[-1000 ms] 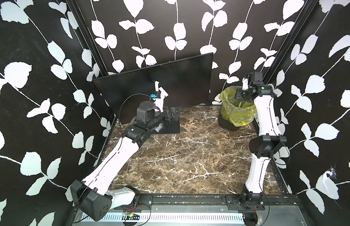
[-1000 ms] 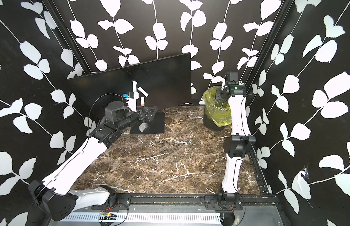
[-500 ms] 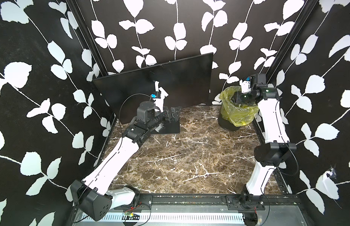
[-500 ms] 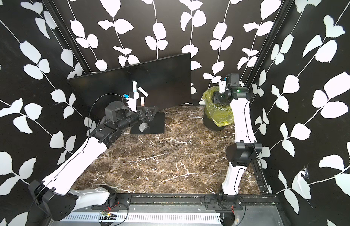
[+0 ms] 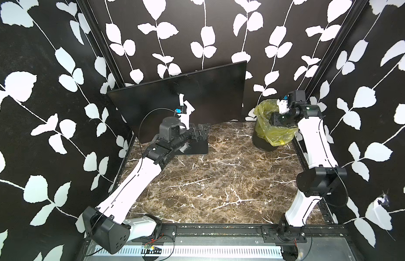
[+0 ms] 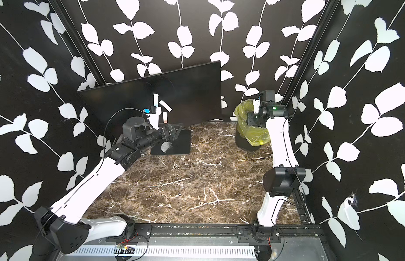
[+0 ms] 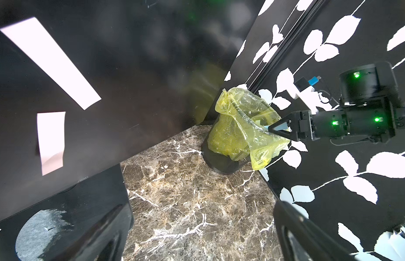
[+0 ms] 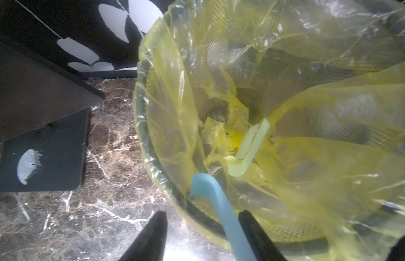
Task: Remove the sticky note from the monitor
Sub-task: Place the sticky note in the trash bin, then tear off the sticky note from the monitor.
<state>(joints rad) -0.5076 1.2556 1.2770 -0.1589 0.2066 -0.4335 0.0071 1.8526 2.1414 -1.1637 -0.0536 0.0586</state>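
Blue sticky note (image 8: 219,203) is off the monitor (image 5: 208,95); the drop into the bin isn't done yet.
Right gripper (image 8: 202,214) hangs over the yellow-lined mesh bin (image 8: 169,108) at frame right, jaws apart, clamping nothing, but the note clings along one finger. Next move probably needs a shake or a wipe on the rim to shed it. Left gripper (image 5: 202,132) is open and empty over the base plate (image 5: 194,149), below the monitor at upper centre.

A brown marbled bench (image 5: 219,180) spreads below; at its 1 o'clock corner a black mesh waste bin (image 5: 262,145) stands upright, lined with a crumpled yellow plastic bag (image 5: 264,113) that spills over the rim; black walls (image 5: 50,113) printed with white leaves close off 9, 12 and 3 o'clock; a black rail (image 5: 219,230) runs along 6 o'clock.
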